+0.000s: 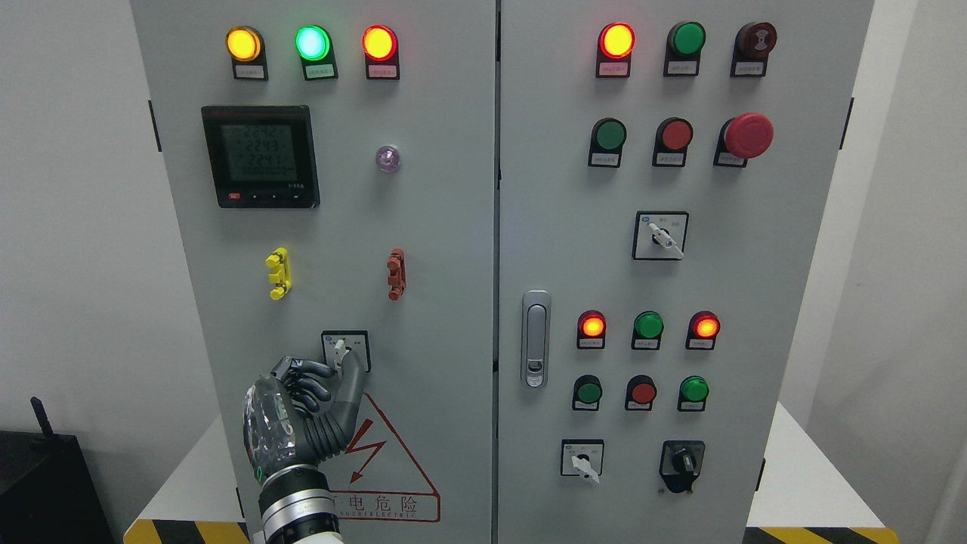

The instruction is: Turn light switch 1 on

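Note:
A small rotary selector switch (340,348) with a white lever sits in a black-framed plate low on the left cabinet door (438,249). My left hand (338,367) has come up from the bottom edge and is at this switch. Its thumb (352,378) lies against the lever's right side, and the curled fingers (311,375) close in from the left, pinching the lever's lower end. The lever points roughly upward. The hand hides the plate's lower left corner. My right arm is out of the picture.
Above the switch are a yellow clip (278,273), a red-brown clip (396,273), a digital meter (260,156) and lit indicator lamps. The right door carries push buttons, a red emergency stop (748,135), three more selector switches and a door latch (536,338).

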You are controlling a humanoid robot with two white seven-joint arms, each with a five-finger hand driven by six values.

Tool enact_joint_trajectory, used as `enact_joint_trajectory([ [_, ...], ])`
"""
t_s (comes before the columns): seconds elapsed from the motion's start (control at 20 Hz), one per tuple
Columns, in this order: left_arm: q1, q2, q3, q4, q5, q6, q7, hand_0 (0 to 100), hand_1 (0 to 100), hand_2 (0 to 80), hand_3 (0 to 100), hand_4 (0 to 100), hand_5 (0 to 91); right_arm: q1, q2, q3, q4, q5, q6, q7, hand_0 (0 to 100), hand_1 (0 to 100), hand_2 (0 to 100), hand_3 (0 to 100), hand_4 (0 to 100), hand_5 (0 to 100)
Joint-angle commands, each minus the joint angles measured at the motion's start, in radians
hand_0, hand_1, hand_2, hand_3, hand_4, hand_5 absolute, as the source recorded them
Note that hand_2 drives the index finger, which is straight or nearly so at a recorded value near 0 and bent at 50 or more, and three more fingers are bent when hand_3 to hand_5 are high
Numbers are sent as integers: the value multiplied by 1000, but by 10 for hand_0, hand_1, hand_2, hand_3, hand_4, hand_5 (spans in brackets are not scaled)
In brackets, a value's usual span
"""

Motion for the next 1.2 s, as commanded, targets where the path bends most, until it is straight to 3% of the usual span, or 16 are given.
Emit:
enact_joint_trajectory([
  [0.0, -4, 0, 0, 0, 1, 0, -1, 197, 502, 624, 874, 889, 774, -1, 0, -1, 0, 1, 1, 0, 120, 389, 0, 0, 0, 0],
  [1.15, -19, 0, 0, 5, 7, 3, -5, 195, 488, 649, 894, 896, 785, -1, 0, 1, 0, 0, 1, 0, 120, 389, 0, 0, 0, 0],
])
